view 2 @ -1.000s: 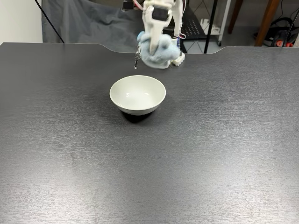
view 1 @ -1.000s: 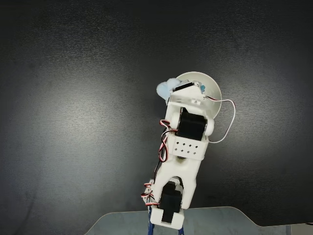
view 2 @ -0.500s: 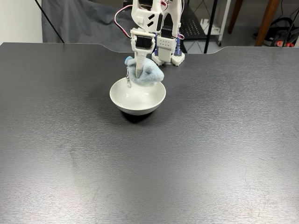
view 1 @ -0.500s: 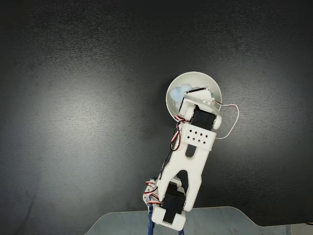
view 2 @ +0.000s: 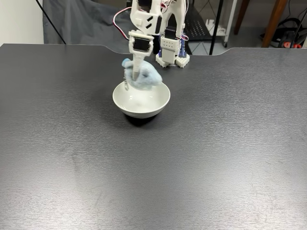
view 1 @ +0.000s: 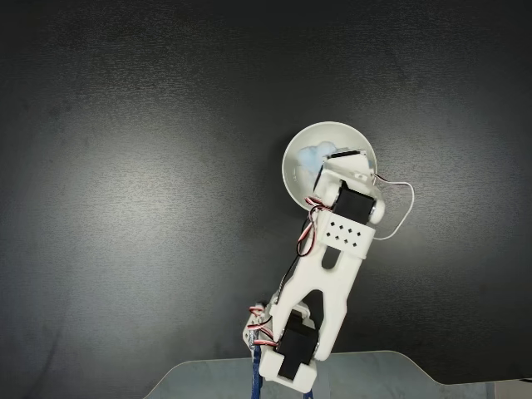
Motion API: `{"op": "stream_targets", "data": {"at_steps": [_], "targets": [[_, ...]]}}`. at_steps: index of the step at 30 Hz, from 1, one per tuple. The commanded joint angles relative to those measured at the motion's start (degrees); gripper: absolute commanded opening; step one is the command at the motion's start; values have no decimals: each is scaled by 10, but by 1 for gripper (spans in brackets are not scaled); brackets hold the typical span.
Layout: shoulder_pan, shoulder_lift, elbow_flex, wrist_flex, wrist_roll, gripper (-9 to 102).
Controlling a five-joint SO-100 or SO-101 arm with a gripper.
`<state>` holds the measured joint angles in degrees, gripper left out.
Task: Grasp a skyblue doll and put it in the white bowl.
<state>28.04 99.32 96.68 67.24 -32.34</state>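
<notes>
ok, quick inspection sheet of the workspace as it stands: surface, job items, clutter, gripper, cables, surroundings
Surface: dark grey table, matte, bare apart from the bowl and the arm's base.
Job's things: skyblue doll held above the back rim of the white bowl, partly over its inside, not yet released; in a fixed view from above it shows inside the bowl's outline.
Clutter: nothing seen.
Gripper: gripper points down, shut on the doll.
Cables: white lead loops off the wrist beside the bowl; red and black leads along the arm.
Surroundings: grey cloth, stand legs and cords on the floor behind the table.
</notes>
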Motion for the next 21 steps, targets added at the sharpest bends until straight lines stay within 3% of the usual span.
{"op": "stream_targets", "data": {"at_steps": [1,12,21], "targets": [[20,46,-6,-14,4,7],[21,52,-6,-7,3,30],[21,52,-7,-5,-5,34]]}}
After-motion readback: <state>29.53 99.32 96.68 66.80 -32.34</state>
